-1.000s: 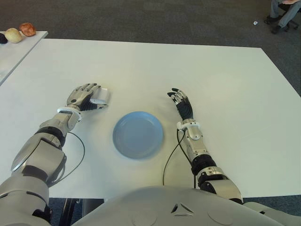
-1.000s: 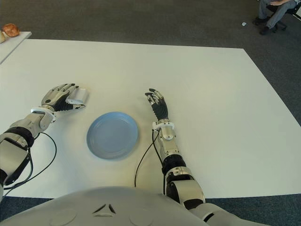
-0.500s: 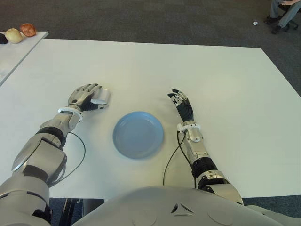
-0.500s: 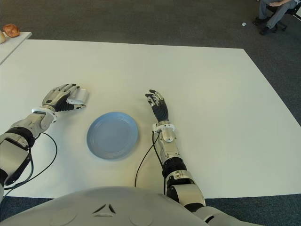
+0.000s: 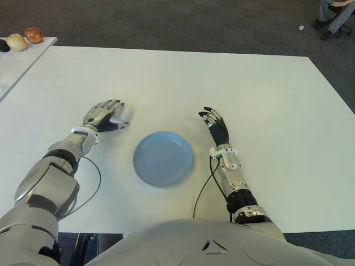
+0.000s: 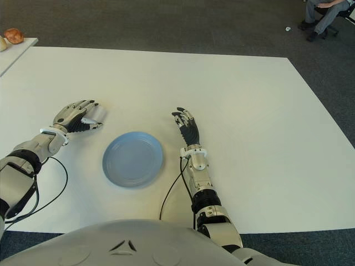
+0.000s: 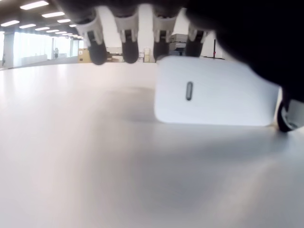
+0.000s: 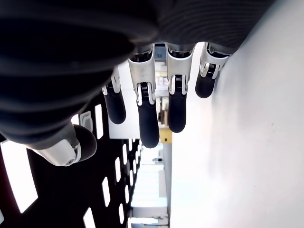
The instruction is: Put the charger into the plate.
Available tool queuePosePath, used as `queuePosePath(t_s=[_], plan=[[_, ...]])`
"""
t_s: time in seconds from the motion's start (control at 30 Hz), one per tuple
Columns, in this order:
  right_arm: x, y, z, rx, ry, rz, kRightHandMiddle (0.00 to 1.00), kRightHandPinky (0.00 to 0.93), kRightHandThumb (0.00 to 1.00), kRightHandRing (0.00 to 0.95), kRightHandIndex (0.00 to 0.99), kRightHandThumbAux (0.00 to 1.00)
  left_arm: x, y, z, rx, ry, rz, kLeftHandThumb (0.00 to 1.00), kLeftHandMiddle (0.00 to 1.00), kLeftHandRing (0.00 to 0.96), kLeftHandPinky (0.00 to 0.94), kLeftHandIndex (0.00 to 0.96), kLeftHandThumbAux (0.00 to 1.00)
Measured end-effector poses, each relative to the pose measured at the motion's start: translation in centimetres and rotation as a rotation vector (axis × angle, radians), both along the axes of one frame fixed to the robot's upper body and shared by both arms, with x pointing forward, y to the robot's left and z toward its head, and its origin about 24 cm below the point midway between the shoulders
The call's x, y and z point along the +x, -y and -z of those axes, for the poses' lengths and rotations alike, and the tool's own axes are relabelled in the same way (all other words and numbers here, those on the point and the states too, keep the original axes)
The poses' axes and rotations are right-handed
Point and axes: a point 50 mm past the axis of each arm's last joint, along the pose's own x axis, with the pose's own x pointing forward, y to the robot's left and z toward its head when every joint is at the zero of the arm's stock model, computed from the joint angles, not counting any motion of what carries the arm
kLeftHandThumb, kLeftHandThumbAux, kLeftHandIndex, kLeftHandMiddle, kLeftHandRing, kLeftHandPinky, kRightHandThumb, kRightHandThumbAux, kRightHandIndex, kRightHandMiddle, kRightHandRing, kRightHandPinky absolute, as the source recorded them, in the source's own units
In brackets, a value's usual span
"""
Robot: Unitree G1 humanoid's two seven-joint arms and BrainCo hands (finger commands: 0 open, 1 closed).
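The white charger (image 5: pixel 123 115) lies on the white table (image 5: pixel 266 100), left of the blue plate (image 5: pixel 163 158). My left hand (image 5: pixel 109 113) reaches over it from the near left. In the left wrist view the charger (image 7: pixel 213 92) sits flat on the table under my spread fingers (image 7: pixel 97 47), with the thumb beside one of its edges; the fingers do not clasp it. My right hand (image 5: pixel 215 123) shows right of the plate, fingers (image 8: pixel 142 118) partly curled and holding nothing. The plate holds nothing.
A second table (image 5: pixel 16 61) at the far left carries a few round food items (image 5: pixel 25 39). Black cables (image 5: pixel 202 188) trail from both forearms over the near table edge. A person's legs (image 5: pixel 335 14) show on the carpet at the far right.
My left hand has slid forward and to the right, covering more of the charger. The right forearm drew back slightly toward me; plate unmoved.
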Motion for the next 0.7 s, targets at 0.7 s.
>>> queuePosePath(t_s=[0.7], plan=[[-0.3,0.1,-0.1,0.001,-0.002,-0.001,0.321,0.029,0.000,0.221,0.178,0.463,-0.2,1.3,0.5,-0.001,-0.029,0.087,0.157,0.010,0.016,0.070,0.000,0.394]])
